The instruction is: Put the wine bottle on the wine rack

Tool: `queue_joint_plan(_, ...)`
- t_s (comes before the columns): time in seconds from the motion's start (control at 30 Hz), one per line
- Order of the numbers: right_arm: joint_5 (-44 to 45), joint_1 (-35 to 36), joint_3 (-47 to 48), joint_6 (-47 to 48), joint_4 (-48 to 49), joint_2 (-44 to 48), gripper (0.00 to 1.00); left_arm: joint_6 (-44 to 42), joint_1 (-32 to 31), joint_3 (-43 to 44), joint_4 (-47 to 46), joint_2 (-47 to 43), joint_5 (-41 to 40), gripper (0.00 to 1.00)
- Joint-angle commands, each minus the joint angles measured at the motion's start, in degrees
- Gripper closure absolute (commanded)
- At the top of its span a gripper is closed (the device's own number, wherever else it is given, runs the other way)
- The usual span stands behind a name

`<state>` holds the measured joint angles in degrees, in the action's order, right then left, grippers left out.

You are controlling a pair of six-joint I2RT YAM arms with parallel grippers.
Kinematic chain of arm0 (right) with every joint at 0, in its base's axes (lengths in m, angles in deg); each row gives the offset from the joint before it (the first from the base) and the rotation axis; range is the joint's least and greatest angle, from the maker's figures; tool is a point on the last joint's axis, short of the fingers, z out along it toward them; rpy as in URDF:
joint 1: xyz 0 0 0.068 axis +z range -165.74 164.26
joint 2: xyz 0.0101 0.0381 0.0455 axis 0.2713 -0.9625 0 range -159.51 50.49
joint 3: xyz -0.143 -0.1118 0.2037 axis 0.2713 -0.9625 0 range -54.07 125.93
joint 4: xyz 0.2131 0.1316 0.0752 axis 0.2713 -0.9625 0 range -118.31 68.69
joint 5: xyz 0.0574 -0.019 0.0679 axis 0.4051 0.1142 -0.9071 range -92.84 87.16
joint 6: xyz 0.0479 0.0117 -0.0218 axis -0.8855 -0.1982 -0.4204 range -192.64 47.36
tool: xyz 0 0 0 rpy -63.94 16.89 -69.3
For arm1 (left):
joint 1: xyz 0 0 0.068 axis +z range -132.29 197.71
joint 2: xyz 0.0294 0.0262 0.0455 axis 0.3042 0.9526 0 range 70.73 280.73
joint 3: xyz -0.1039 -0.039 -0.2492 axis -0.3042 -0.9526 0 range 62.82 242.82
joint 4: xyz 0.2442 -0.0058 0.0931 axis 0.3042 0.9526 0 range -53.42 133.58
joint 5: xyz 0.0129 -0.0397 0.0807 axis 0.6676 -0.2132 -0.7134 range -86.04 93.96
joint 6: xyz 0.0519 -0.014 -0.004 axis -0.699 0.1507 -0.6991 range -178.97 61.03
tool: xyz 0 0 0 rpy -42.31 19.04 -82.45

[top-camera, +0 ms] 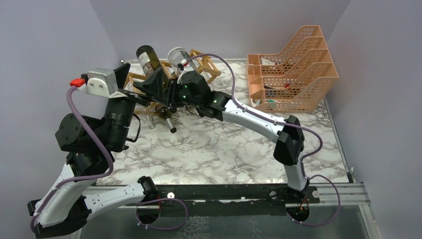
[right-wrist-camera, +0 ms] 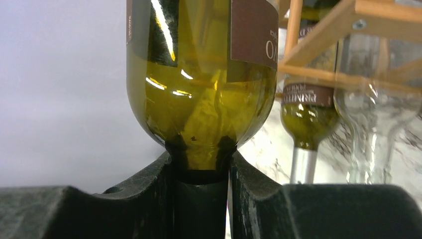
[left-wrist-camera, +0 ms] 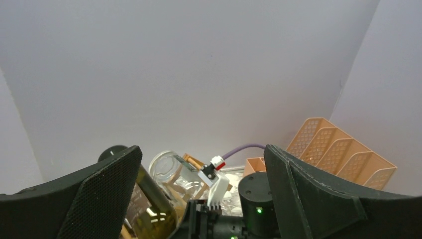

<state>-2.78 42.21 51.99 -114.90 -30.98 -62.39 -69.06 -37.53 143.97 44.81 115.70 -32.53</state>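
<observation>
Right tool [right-wrist-camera: 201,172] is clamped tight round the neck of the olive-green wine bottle [right-wrist-camera: 199,94], whose body angles up over the wine rack [top-camera: 204,63] at the worktop's [top-camera: 224,149] far-left corner. Left tool [left-wrist-camera: 201,154] gapes wide, gripping nothing, high above the worktop.

White-and-black arms [top-camera: 249,117] carry purple cables [top-camera: 73,104], green indicator lights [top-camera: 185,90] and textured black end effector fingers [left-wrist-camera: 107,189].

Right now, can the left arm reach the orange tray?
Probably not. The left arm is high up on the left; the orange tray stands in the far right corner, and the right arm lies across between them.
</observation>
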Motion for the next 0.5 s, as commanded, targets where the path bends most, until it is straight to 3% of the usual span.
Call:
queue_joint_plan(0.0,3.4,0.5,11.3,-1.2,6.0,-4.6,0.94,1.4,-0.1,0.1,2.8,-2.1,-2.8,0.01)
queue_joint_plan(0.17,2.5,0.6,17.2,-2.0,3.2,-10.3,0.84,1.5,-0.1,-1.1,4.0,-3.0,-3.8,0.01)
queue_joint_plan(0.47,1.3,0.5,18.4,-2.5,1.3,-13.0,0.79,1.1,-0.2,-1.7,5.2,-3.2,-4.9,0.01)
